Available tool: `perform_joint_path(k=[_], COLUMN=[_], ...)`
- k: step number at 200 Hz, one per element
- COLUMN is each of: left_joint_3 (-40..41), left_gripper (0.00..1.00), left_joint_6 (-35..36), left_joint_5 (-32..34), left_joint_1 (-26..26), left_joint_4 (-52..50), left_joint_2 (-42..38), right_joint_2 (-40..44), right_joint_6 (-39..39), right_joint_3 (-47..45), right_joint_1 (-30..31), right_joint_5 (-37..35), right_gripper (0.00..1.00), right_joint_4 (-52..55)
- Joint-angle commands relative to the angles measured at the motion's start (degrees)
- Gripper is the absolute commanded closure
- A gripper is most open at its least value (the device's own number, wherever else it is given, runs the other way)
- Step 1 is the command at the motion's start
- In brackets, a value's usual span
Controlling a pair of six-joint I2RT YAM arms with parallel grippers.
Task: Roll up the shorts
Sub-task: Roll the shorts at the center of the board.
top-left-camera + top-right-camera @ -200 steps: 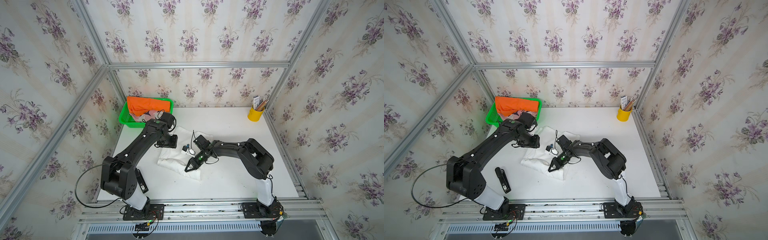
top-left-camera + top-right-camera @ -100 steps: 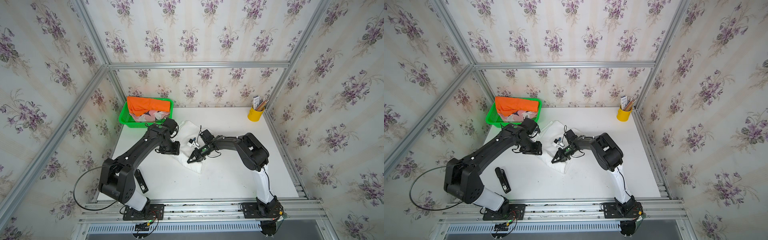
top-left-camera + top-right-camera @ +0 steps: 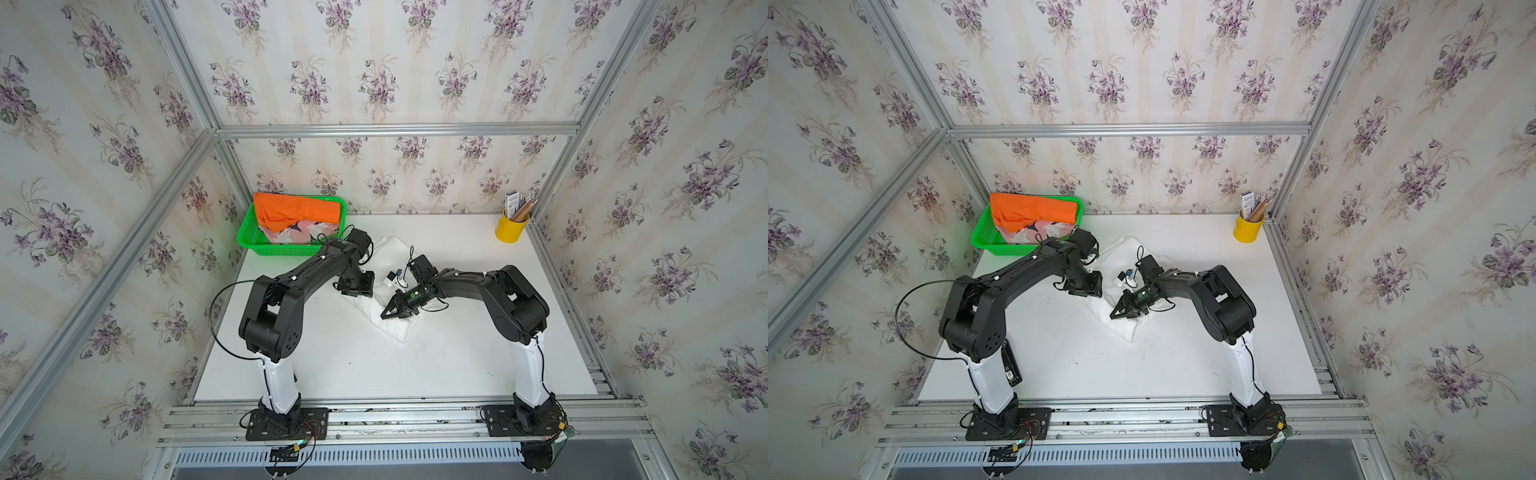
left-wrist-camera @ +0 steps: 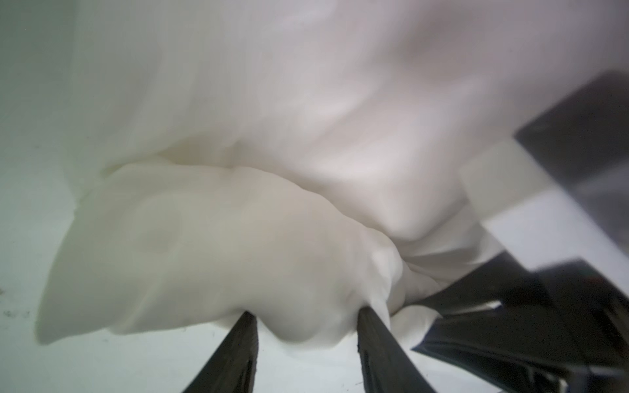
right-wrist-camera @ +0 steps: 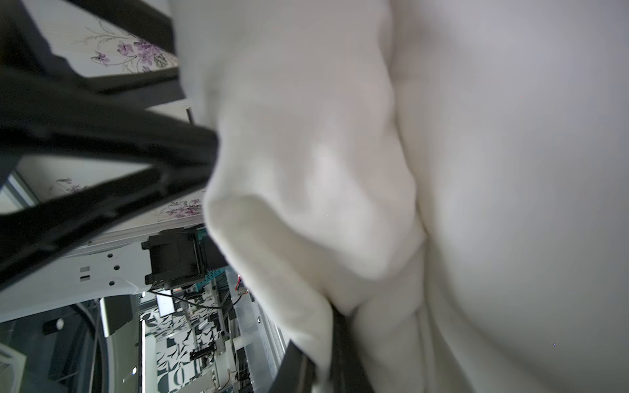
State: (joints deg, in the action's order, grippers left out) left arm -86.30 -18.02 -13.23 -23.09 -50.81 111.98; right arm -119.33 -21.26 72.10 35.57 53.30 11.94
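The white shorts (image 3: 395, 328) (image 3: 1129, 328) lie bunched in a narrow diagonal band at mid-table. My left gripper (image 3: 356, 289) (image 3: 1086, 286) is half open at their left edge. In the left wrist view the left gripper (image 4: 308, 314) has a thick bulge of white cloth filling the gap between its fingers (image 4: 245, 340). My right gripper (image 3: 384, 316) (image 5: 326, 313) is shut on a thin fold of the same shorts. The orange shorts (image 3: 291, 210) and the pink printed shorts (image 3: 299, 232) lie in the green basket (image 3: 249, 241).
A yellow cup (image 3: 510, 230) with pencils stands at the back right corner. The basket sits at the back left, close behind the left arm. A black object (image 3: 1011, 368) lies on the table beside the left arm's base. Aluminium rails run along the front edge.
The left gripper has moved right and the right gripper has drawn back a little. The shorts' spread left part has been gathered over, leaving a narrower band.
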Motion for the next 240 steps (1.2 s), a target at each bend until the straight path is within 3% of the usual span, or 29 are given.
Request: perform_joint_path(k=[1, 71, 108, 132, 171, 191, 212, 240], left_joint_3=[-2.41, -4.58, 1.03, 8.26, 25.48, 31.92, 33.91, 34.00], left_gripper=[0.49, 0.49, 0.46, 0.34, 0.24, 0.21, 0.19, 0.29], left_joint_6=[0.52, 2.14, 0.60, -6.50, -25.32, -33.55, -36.12, -36.00], left_joint_5=[1.63, 1.81, 4.06, 4.64, -10.61, -13.20, -12.23, -11.20], left_joint_1=[0.16, 0.25, 0.35, 1.57, 2.48, 1.83, 1.20, 1.12], left_joint_4=[-0.53, -0.94, -0.92, 0.08, 17.10, 26.44, 30.62, 30.36], left_joint_2=[3.78, 8.79, 1.52, -6.41, -18.00, -20.82, -20.76, -17.99], right_joint_2=[2.20, -3.45, -1.66, 2.52, 6.24, 6.90, 7.91, 11.00], right_joint_6=[-0.19, 1.67, 5.06, 7.28, 8.98, 9.75, 11.21, 14.01], right_joint_3=[0.15, 2.60, -1.11, -5.31, -9.59, -11.02, -11.62, -11.56], right_joint_1=[-0.32, -3.92, -2.98, -1.55, 1.36, 2.02, 2.68, 4.47], right_joint_5=[-6.71, -22.72, -15.12, -10.12, -6.67, -5.78, -5.94, -10.54], right_gripper=[0.88, 0.91, 0.95, 0.96, 0.97, 0.97, 0.93, 0.86], right_joint_4=[2.82, 5.15, 5.39, 6.08, 5.94, 5.79, 6.71, 8.34])
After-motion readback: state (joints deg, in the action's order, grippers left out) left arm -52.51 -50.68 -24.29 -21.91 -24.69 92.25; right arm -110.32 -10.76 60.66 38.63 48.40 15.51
